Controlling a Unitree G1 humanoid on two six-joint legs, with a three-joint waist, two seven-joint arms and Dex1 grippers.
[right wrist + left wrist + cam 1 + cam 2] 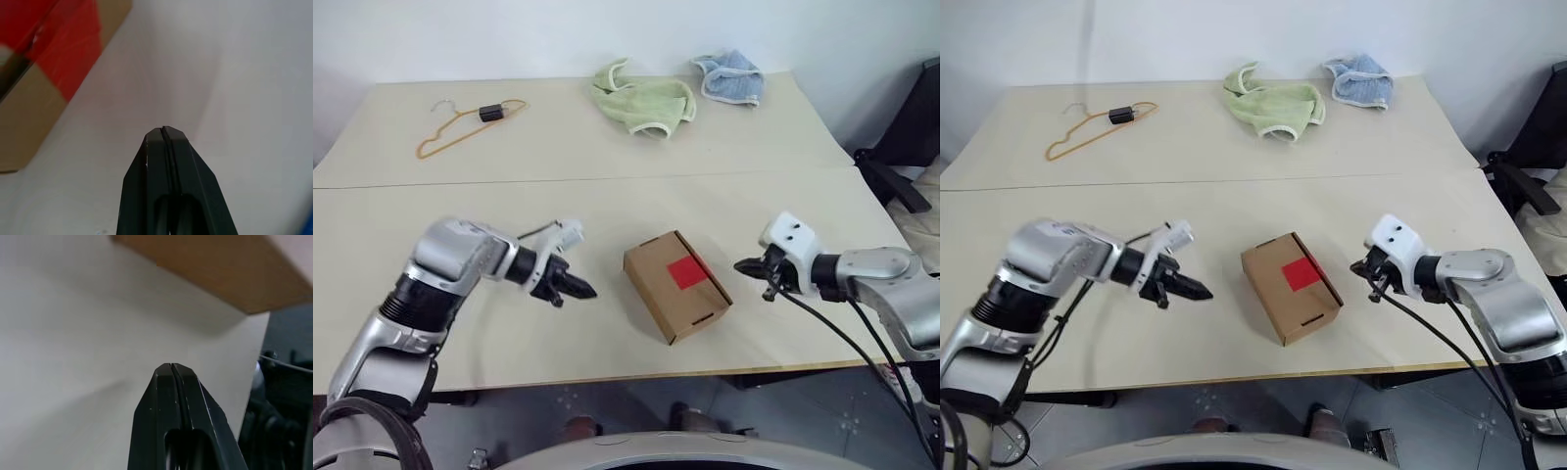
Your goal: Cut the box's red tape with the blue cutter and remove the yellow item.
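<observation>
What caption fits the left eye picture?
Two shut grippers, left gripper and right gripper, flank a box with red tape.

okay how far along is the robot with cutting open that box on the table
The cutting looks done: the box is closed, its red tape slit. In hand: nothing; the left gripper and right gripper flank the box, both shut and empty. Left: opening the box, removing the contents.

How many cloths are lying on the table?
2. The green cloth lies at the table's far edge, and the blue cloth is just to its right. None looks hidden.
</observation>
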